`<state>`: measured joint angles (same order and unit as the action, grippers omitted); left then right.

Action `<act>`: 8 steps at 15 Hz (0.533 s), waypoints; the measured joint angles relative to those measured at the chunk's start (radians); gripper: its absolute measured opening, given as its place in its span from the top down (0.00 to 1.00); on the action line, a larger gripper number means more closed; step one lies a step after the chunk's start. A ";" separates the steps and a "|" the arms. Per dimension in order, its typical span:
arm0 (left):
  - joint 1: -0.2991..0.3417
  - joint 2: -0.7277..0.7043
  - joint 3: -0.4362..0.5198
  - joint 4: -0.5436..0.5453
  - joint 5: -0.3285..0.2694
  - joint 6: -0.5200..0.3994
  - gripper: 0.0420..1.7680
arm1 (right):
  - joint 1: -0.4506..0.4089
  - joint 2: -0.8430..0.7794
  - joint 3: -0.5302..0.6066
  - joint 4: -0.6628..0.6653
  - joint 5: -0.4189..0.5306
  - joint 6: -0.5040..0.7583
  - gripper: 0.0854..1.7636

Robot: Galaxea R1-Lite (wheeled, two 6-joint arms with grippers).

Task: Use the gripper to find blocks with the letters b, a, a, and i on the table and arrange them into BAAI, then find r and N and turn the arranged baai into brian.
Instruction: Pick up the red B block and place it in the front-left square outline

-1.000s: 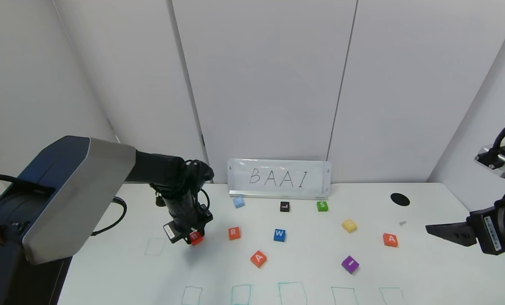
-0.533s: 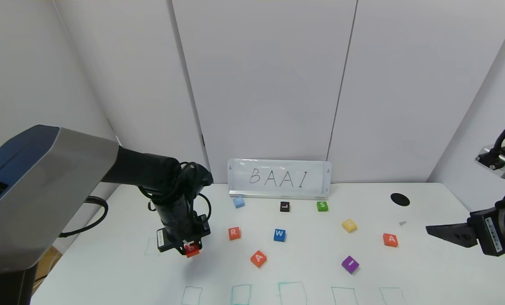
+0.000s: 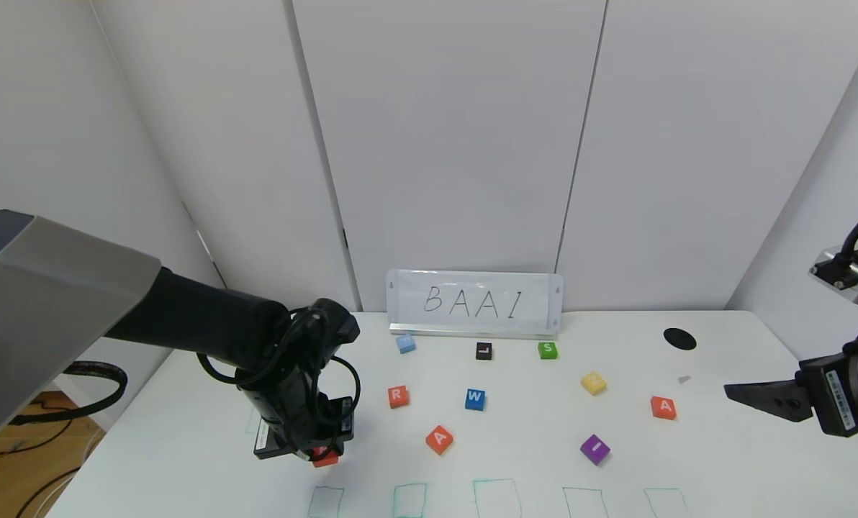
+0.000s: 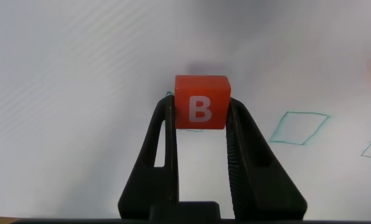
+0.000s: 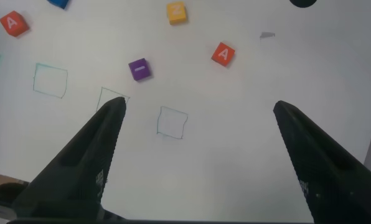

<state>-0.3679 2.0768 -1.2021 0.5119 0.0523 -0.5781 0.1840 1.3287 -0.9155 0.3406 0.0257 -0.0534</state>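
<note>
B block [image 4: 201, 102] is clamped between the fingers of your left claw [image 3: 319, 453], letter facing the wrist camera, carried just above the bench [image 3: 724, 460] at the near left. In the head view it sits directly over the first of the green drawn boxes [image 3: 326, 501] along the near edge, just on its far side. It is not touching the surface yet.

Progress, as judged: first letter picked, not yet placed. All five near boxes are empty.

Still loose on the bench:
- one A block [image 3: 439, 439] near centre
- second A block [image 3: 663, 407] at the right
- purple I block [image 3: 595, 448], near right of centre
- R block [image 3: 398, 396], left of the blue W block [image 3: 475, 398]
- light blue block [image 3: 405, 343], black L block [image 3: 484, 350], green S block [image 3: 548, 350] along the far row, below the BAAI sign [image 3: 475, 302]
- yellow block [image 3: 593, 383], letter unreadable

No N is readable anywhere; the light blue or yellow face might be it.

Your right claw [image 3: 742, 393] hangs parked above the right side of the bench, fingers spread wide, holding nothing.

Remaining: set B, then A, A, I; afterwards the R and N swap.
</note>
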 joint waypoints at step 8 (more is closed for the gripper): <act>-0.036 -0.090 0.241 -0.156 0.030 0.167 0.73 | 0.001 -0.004 0.003 0.001 0.000 -0.002 0.03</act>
<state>-0.4034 1.9864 -0.9606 0.3557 0.0826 -0.4113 0.1855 1.3243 -0.9126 0.3419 0.0253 -0.0557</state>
